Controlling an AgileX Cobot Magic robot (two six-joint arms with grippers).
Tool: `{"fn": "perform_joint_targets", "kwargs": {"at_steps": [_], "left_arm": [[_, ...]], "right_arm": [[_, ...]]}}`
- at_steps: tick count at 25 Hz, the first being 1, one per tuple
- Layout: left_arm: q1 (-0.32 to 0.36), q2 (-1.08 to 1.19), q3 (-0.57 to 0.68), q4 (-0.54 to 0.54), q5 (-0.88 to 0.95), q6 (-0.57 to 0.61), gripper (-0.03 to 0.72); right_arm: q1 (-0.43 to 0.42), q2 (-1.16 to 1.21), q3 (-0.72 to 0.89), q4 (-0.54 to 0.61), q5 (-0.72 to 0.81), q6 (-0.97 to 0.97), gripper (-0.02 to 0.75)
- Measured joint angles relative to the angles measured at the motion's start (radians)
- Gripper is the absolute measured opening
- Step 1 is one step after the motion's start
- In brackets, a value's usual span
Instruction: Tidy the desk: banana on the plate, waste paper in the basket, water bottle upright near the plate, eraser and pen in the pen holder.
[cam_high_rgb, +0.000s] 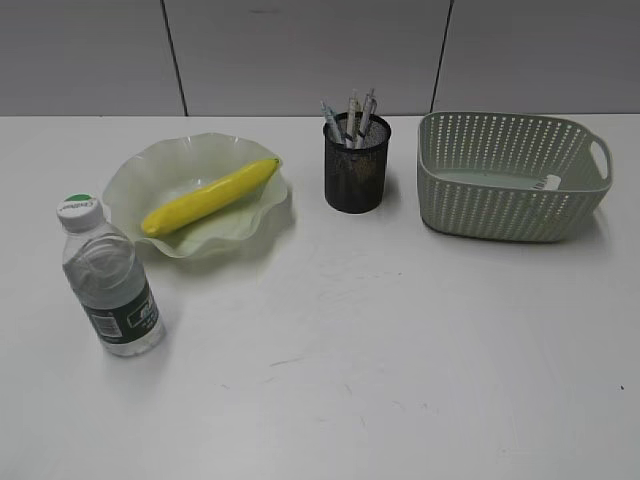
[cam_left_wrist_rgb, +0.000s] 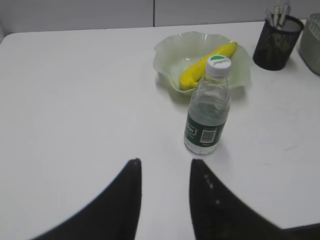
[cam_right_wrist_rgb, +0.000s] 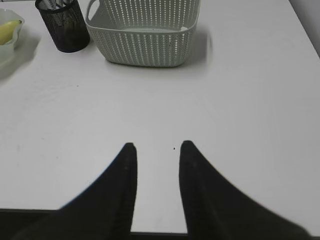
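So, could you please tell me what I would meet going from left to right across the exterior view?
water bottle → plate holding the banana → pen holder → basket

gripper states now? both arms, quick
Left gripper: open, holding nothing, short of the bottle.
Right gripper: open, holding nothing, over bare desk.

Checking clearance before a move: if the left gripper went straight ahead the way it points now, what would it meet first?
Most likely the water bottle, standing slightly right of the left gripper; the plate lies beyond.
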Motion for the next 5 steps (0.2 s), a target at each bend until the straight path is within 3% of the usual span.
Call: {"fn": "perform_joint_targets", "kwargs": {"at_steps": [5], "left_arm": [[0.048, 0.000, 0.000, -0.001, 0.000, 0.000, 0.247]], "right_arm": [[0.000, 0.000, 0.000, 0.001, 0.000, 0.000, 0.246]]}}
